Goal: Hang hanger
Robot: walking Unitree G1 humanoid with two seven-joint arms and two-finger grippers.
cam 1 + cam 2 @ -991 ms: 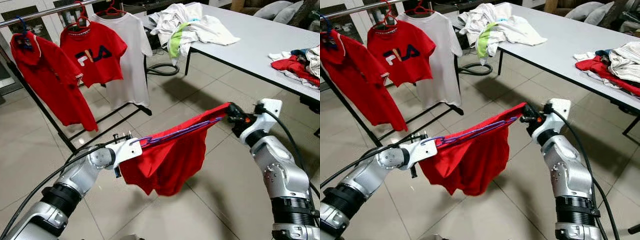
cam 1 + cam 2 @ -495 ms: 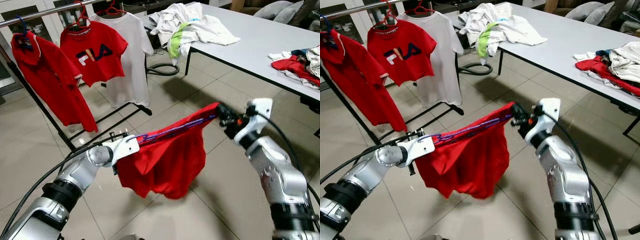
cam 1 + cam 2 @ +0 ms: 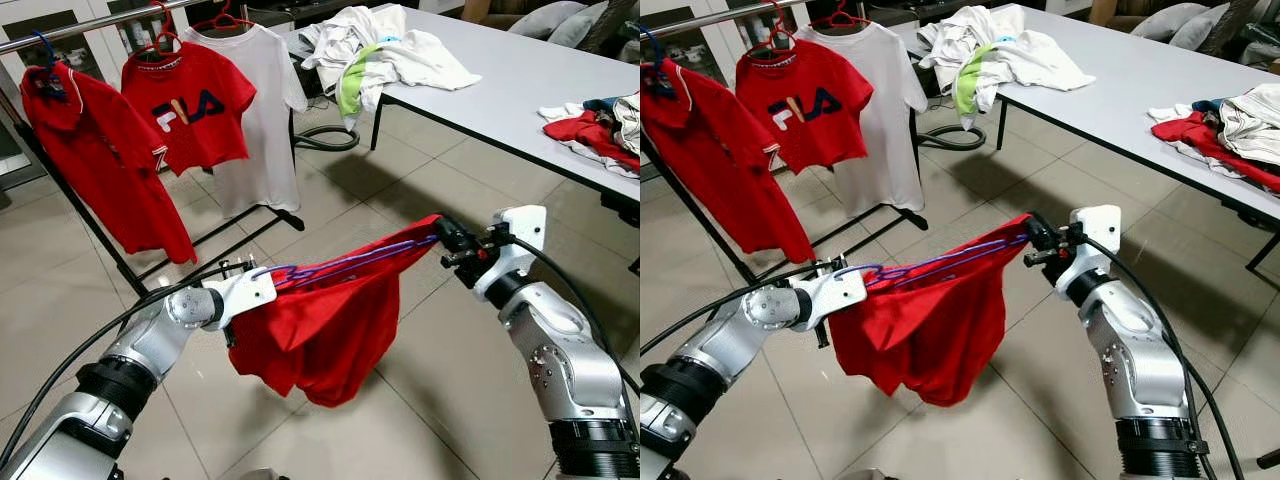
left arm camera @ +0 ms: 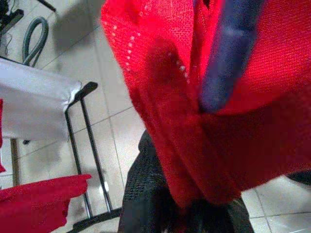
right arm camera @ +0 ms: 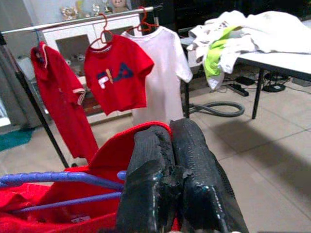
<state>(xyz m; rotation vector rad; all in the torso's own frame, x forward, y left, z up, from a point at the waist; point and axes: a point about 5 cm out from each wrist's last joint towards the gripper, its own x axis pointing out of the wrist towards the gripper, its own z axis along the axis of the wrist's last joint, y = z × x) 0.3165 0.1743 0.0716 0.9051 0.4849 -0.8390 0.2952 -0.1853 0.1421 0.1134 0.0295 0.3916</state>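
A red shirt (image 3: pixel 320 325) hangs on a purple hanger (image 3: pixel 350 263) stretched between my two grippers above the tiled floor. My left gripper (image 3: pixel 262 285) is shut on the shirt's red cloth. My right gripper (image 3: pixel 445 238) is shut on the shirt's far shoulder, its black fingers (image 5: pixel 170 184) pressed together over the red cloth. The clothes rail (image 3: pixel 90 25) runs along the far left, with a red polo (image 3: pixel 100 160), a red FILA shirt (image 3: pixel 190 105) and a white shirt (image 3: pixel 262 110) hanging from it.
A white table (image 3: pixel 520 75) stands at the right with a heap of light clothes (image 3: pixel 385 50) and a red and white pile (image 3: pixel 600 125). A grey hose (image 3: pixel 325 138) lies on the floor under its far left end. The rack's black foot bars (image 3: pixel 215 235) cross the tiles.
The shirt and hanger have swung slightly to the left and sag lower. My right gripper has shifted a little left; my left arm has stayed almost still.
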